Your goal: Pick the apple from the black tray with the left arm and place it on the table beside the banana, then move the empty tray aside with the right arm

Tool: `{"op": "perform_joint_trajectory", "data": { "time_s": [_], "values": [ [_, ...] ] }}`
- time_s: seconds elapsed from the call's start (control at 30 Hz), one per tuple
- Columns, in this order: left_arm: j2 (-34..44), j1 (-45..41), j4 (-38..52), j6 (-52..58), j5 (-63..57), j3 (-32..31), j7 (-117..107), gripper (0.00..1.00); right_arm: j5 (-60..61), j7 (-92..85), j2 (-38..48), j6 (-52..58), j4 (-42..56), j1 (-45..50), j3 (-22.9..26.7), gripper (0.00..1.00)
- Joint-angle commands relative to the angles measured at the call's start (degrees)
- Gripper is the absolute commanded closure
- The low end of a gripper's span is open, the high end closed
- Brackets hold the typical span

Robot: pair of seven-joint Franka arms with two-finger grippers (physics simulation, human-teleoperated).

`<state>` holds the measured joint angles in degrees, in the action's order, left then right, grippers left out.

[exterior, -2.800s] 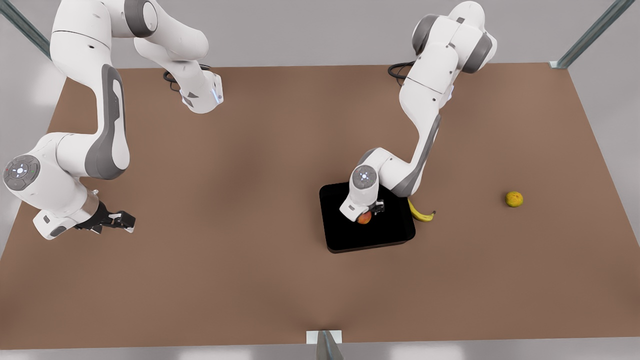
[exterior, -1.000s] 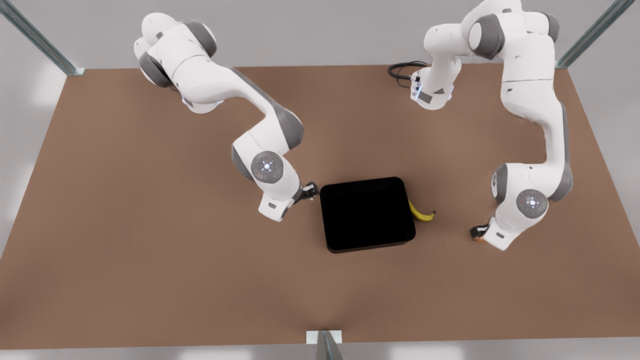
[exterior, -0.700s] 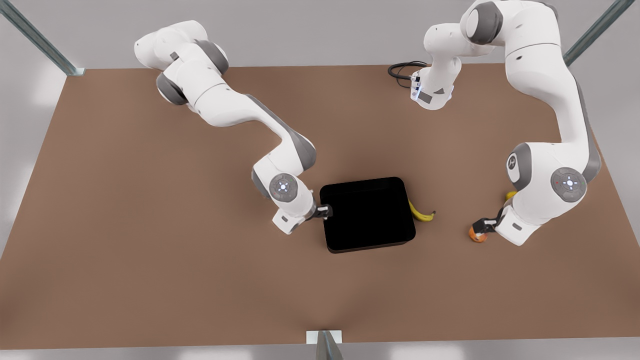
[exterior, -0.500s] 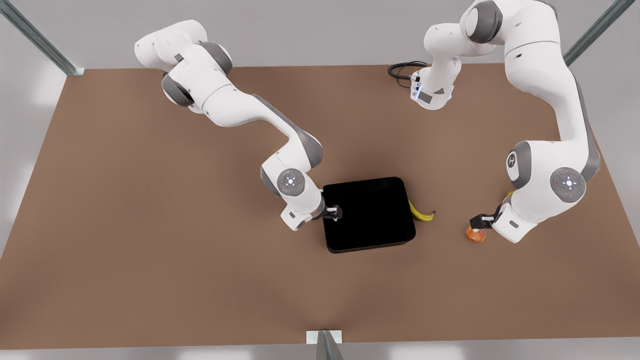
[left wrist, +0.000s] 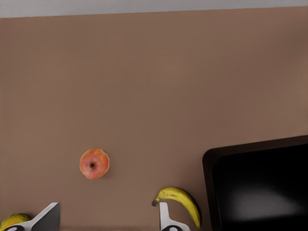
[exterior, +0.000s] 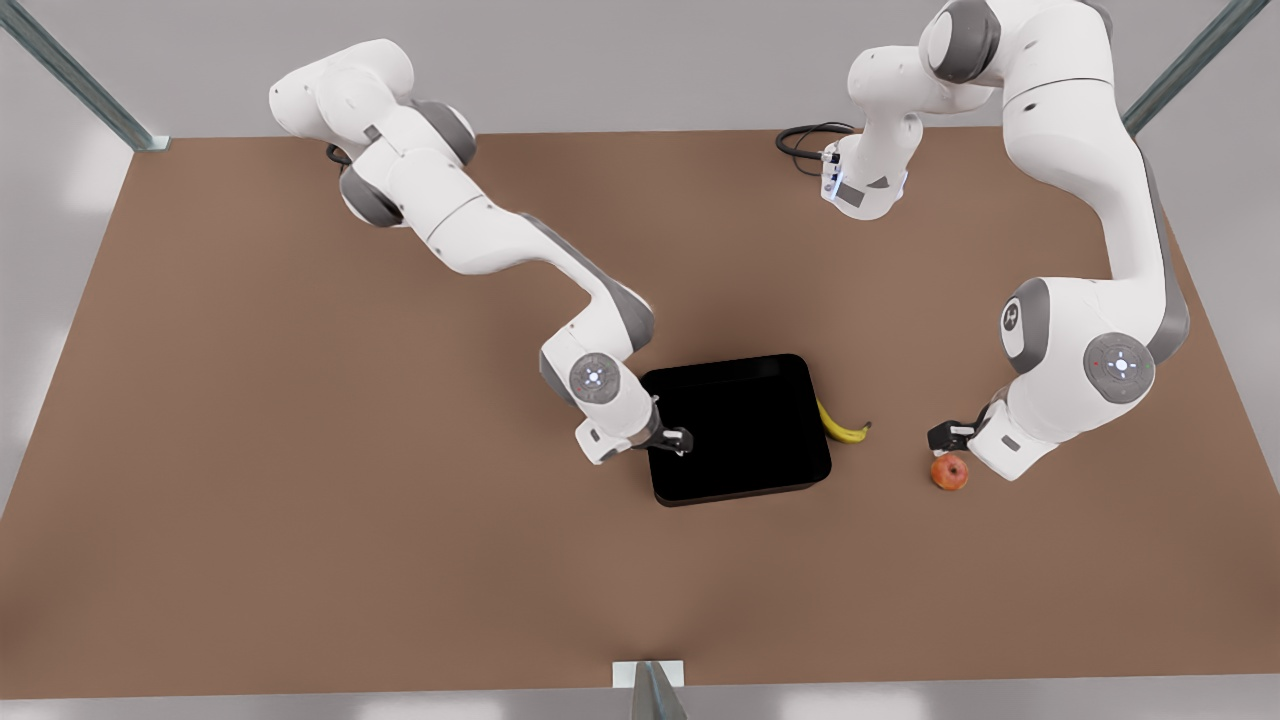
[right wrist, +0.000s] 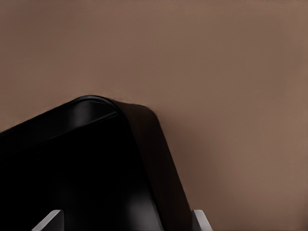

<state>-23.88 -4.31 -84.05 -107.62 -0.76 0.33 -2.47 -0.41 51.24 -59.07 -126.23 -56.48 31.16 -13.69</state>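
Since a moment ago the apple [exterior: 950, 472] is let go and lies free on the table [exterior: 300, 520], and the left gripper [exterior: 945, 436] has risen just above it; the right gripper [exterior: 677, 440] has moved in over the black tray [exterior: 740, 430].

I take the tray as the landmark. It is glossy, rectangular, with rounded corners and a low raised rim, and it is empty. At the front view's left rim of it the right gripper hangs with its fingers [right wrist: 48, 222] spread apart, one on each side of the rim [right wrist: 154, 159]. This arm is white with grey joint covers, bent at the elbow, and reaches in from the far corner.

Touching or just beside the opposite rim lies the banana [exterior: 840, 425], yellow and curved with dark tips; its long axis runs slantwise away from the tray. Farther on that side is the apple, round, red-orange, with its stem dimple [left wrist: 92, 165] turned up. The left fingers [left wrist: 45, 219] are open and empty. A yellow-orange fruit [left wrist: 12, 222] shows beside one finger. The left arm arches high, with the wrist folded down.
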Motion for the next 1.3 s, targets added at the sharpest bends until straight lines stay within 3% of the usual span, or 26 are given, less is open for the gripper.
{"op": "perform_joint_trajectory", "data": {
  "time_s": [0.0,0.23,0.27,0.37,0.43,0.63,0.9,1.27],
  "values": [
    [0.0,0.0,0.0,0.1,-0.1,0.0,0.0,0.0,0.0,-0.4,0.0,-0.6,-0.1,-0.6,0.1,0.01],
    [-0.2,0.0,0.1,0.0,-1.3,0.0,-0.1,0.0,0.1,-0.9,-1.9,-1.0,0.0,0.2,-0.2,0.03],
    [-0.2,0.0,0.1,0.0,-1.3,0.0,-0.1,0.0,0.1,-0.9,-1.9,-1.0,0.0,0.3,-0.2,0.08],
    [-0.3,0.0,0.1,0.0,-1.3,0.0,-0.1,0.0,0.1,-1.7,-2.1,-1.0,0.0,0.2,-0.1,0.44],
    [-0.3,0.0,0.1,0.0,-1.4,0.0,-0.1,0.0,0.1,-1.8,-2.1,-0.9,0.0,0.2,-0.1,0.59],
    [-0.7,0.1,0.4,-0.4,-1.4,0.1,-0.1,0.0,0.1,-1.8,-1.9,-0.9,0.0,0.0,-0.1,0.8],
    [-0.7,0.1,0.4,-0.5,-1.4,0.1,-0.1,0.0,0.6,-6.2,4.0,7.9,0.0,-0.9,-1.1,0.81],
    [-0.6,0.1,0.6,-0.4,-1.3,0.1,-0.1,0.0,0.9,-19.6,13.1,35.3,-0.2,-5.7,-1.1,0.81]
  ]
}}
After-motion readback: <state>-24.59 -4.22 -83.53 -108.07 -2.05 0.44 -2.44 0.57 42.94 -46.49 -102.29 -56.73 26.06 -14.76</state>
